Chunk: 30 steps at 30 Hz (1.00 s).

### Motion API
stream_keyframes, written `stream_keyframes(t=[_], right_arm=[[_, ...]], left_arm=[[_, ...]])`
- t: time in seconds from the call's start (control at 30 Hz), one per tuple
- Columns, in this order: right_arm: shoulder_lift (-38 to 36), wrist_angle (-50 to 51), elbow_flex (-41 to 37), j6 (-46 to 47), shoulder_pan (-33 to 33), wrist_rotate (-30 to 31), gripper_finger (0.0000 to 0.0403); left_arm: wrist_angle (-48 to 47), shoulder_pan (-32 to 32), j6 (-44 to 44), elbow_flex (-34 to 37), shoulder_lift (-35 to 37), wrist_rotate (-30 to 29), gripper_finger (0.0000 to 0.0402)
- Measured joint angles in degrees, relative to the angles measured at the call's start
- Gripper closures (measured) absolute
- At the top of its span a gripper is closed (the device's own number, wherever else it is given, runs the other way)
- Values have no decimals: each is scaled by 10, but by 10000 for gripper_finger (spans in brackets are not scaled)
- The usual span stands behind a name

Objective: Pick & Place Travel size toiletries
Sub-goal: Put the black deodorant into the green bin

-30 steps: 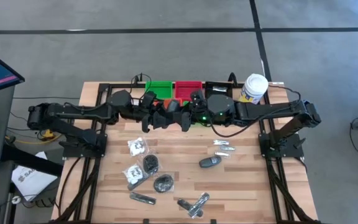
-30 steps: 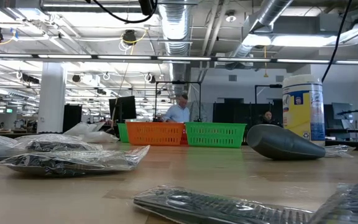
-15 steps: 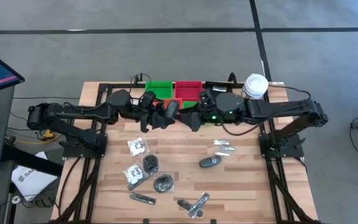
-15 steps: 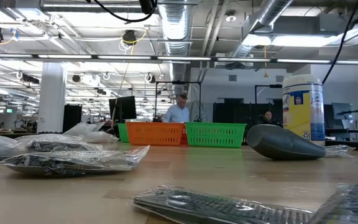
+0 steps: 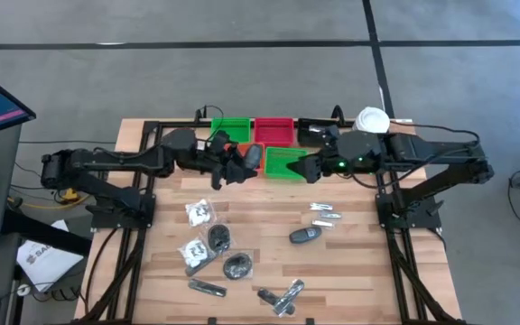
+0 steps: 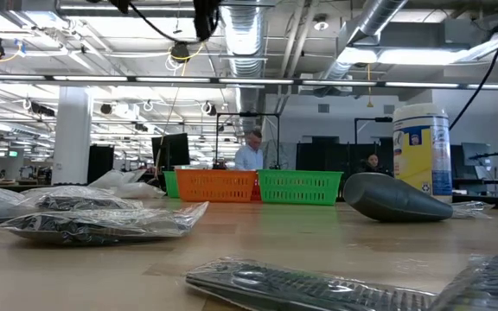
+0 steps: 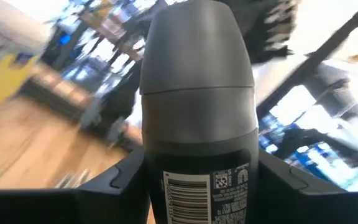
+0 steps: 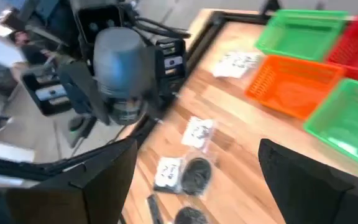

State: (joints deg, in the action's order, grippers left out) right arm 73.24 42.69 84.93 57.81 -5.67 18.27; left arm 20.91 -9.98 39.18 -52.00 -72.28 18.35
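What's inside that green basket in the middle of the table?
The green basket looks empty over its visible floor. The right gripper, open, covers one edge, so anything beneath it is hidden.

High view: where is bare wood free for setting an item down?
Free: the wooden table's near-right corner, beyond the dark grey oval bottle; also the strip between the green tray and silvery sachets. Crowded: the clear packets near-left.

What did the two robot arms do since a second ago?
The right claw let go of the grey bottle, opened and pulled back to its own side, uncovering a green tray. The left claw held on to the bottle and barely moved. The packets on the table stayed put.
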Motion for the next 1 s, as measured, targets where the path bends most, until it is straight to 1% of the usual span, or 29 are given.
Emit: stream_keyframes(t=[0.07,0.2,0.4,0.63,0.7,0.77,0.93,1.0], right_arm=[[-5,48,-1,19,0,2,85],[-5,87,0,35,0,2,94],[-6,120,0,17,-5,-3,96],[-45,238,0,4,-19,-4,96],[-59,254,0,-24,-19,-3,97],[-74,256,0,-73,-24,-7,97],[-100,262,0,-181,-32,-50,97],[-106,265,-2,-205,-34,-52,97]], left_arm=[[5,-4,-7,-1,-17,1,212],[-5,-10,-30,-23,-67,21,212],[-96,-26,-110,-107,-152,46,212],[-220,-60,-223,-221,-242,41,212],[-251,-65,-256,-253,-270,29,212],[-283,-67,-289,-284,-296,9,211],[-354,-68,-376,-360,-363,-52,211],[-371,-69,-409,-392,-388,-75,211]])
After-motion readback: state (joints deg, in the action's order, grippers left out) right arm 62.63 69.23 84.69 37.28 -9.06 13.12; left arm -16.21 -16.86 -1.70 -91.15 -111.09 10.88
